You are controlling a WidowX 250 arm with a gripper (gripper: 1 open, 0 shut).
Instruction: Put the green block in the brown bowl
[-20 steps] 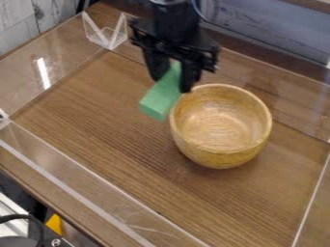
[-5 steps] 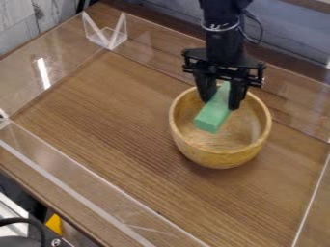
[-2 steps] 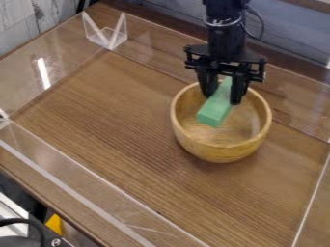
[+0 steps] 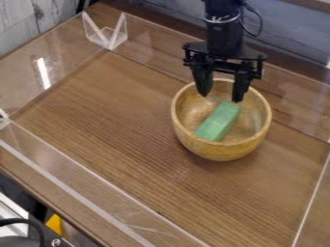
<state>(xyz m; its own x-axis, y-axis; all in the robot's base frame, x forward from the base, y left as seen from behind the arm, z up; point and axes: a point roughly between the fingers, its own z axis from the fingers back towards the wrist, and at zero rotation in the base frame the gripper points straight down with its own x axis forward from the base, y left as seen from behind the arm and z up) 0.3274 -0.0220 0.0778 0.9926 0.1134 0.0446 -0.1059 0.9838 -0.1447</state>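
The green block (image 4: 219, 123) lies inside the brown bowl (image 4: 190, 141), resting on the bowl floor with its long axis running from about 1 o'clock to 7 o'clock. The bowl sits on the bench (image 4: 116, 125), right of centre.

Risks from this position:
- Bowl displacement. The hand (image 4: 222, 92) hangs directly above the bowl at its 12 o'clock side, fingertips near rim level. A sideways withdrawal could catch a finger on the thick wall and drag or tip the bowl. A vertical lift first appears the safer course.
- Block disturbance. The upper end of the block lies just below the fingertips. Any downward drift or re-closing of the fingers could nudge the block or pick it up again.
- Enclosure contact. Clear panels surround the bench; a wide retreat toward 12 o'clock could meet the rear panel.

Hand state: fingers spread wide and pointing down. Nothing is held between them. No contact with the block or the bowl is visible, though clearance to the far rim cannot be judged with certainty.
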